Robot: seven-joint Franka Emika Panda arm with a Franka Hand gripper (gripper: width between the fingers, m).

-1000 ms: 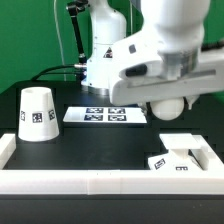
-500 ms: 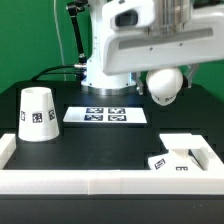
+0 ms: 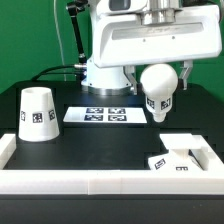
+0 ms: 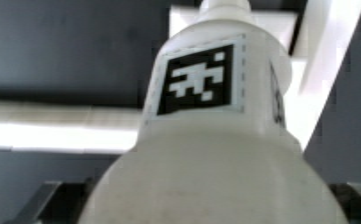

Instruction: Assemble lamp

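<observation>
The black desk carries the marker board. In the last second the bulb has lifted and turned neck-down, and it now hangs above that board's end on the exterior view's right, clamped in the end effector. The base lies nearer the camera than the board. The bulb looks ready to be seated in the base.

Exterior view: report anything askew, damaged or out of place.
Nothing stands out. The shade stands upright at the exterior view's left, the base lies at its right, the marker board lies flat between them, and the gripper holds the bulb above the table.
</observation>
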